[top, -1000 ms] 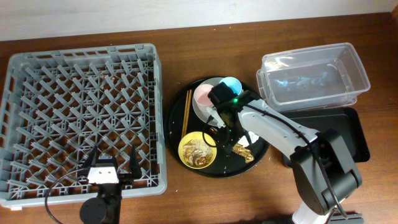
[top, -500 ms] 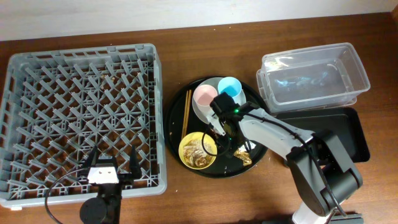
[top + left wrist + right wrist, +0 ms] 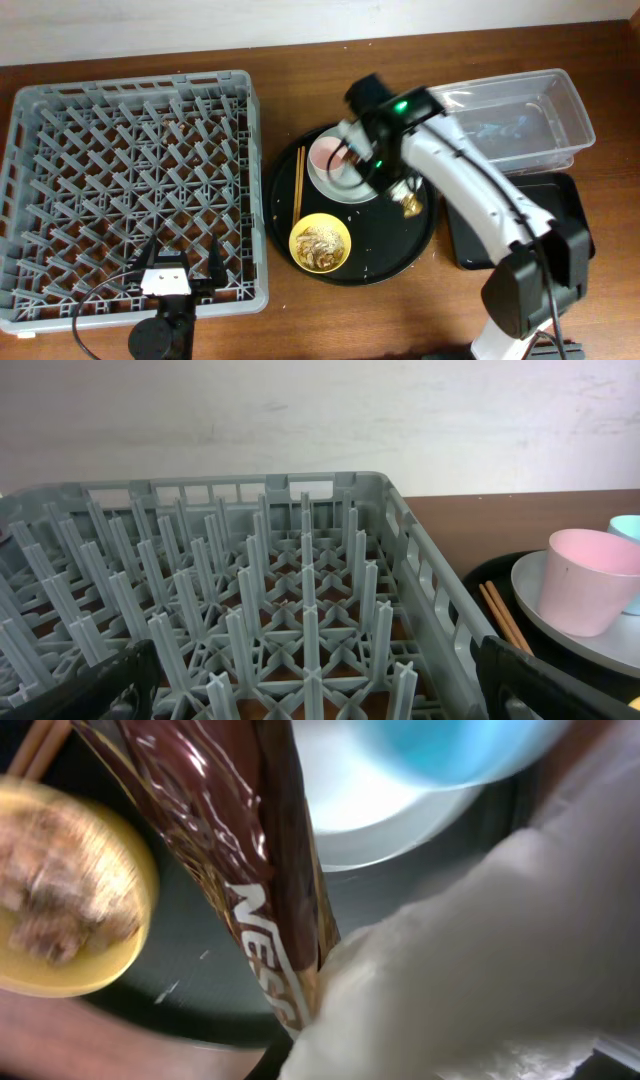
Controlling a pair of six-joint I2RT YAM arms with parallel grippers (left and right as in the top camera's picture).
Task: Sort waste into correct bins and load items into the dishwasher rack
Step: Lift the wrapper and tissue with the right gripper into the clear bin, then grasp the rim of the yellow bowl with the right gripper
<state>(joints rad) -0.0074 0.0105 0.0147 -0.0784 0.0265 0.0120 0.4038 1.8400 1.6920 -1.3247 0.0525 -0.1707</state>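
Note:
My right gripper (image 3: 402, 192) hangs above the round black tray (image 3: 395, 255), shut on the crinkled brown-gold wrapper (image 3: 250, 840); the white napkin (image 3: 470, 950) is bunched against it, and both fill the right wrist view. The pink cup (image 3: 327, 154) stands on the pale plate (image 3: 340, 187). The blue cup (image 3: 450, 745) is hidden under the arm in the overhead view. The yellow bowl (image 3: 319, 242) holds beige scraps, and the chopsticks (image 3: 298, 185) lie left of the plate. My left gripper (image 3: 180, 268) stands open over the near edge of the grey rack (image 3: 130, 170).
The clear tub (image 3: 510, 120) stands at the back right, and the shallow black tray (image 3: 525, 225) lies in front of it. My right arm crosses over the tray. A few crumbs dot the round tray.
My right gripper shut on the wrapper down on the round tray, then rose and swung back and to the right with it. The arm now covers the blue cup. The left arm stayed still.

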